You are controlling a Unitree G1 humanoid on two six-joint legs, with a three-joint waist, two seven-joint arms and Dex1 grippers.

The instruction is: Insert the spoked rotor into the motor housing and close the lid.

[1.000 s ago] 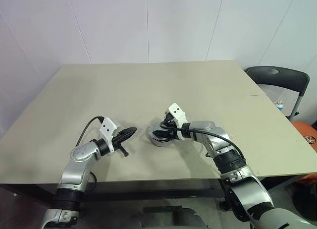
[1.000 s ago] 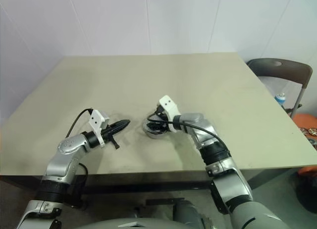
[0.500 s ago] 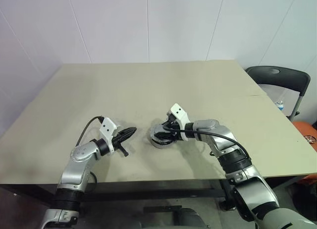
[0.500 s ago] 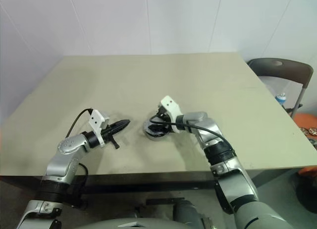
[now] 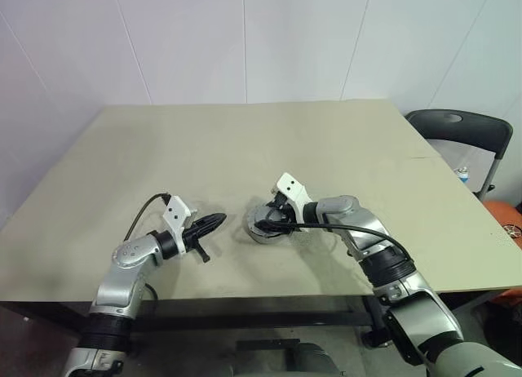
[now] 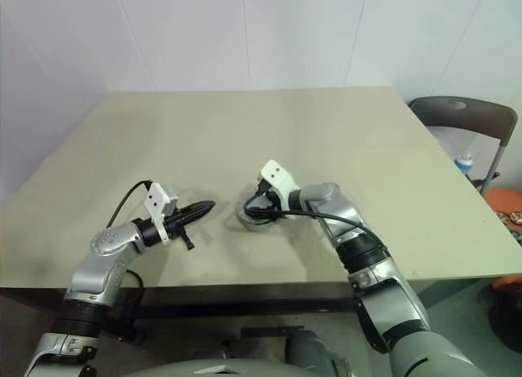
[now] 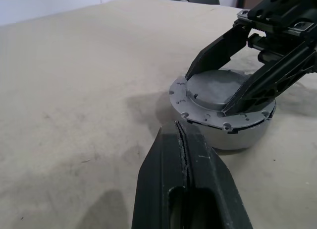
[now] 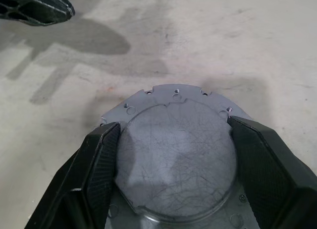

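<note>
The motor housing (image 5: 263, 231), a low round grey cup with a flanged rim, sits on the table near its front middle. The lid (image 8: 176, 149), a smooth grey disc, lies flat on top of it. My right gripper (image 8: 173, 130) reaches down over the housing, its two black fingers (image 8: 99, 159) pressed against opposite sides of the lid. My left gripper (image 5: 218, 221) is shut and empty, hovering a short way left of the housing with its tip pointing at it. The spoked rotor is hidden.
The beige table (image 5: 245, 140) stretches wide behind and to both sides of the housing. A dark chair (image 5: 457, 128) stands off its right edge, with an orange object (image 5: 510, 222) on the floor beside it. White walls rise behind.
My right wrist has rolled a little around the lid while staying over the housing, and its elbow has shifted. The left gripper holds its place.
</note>
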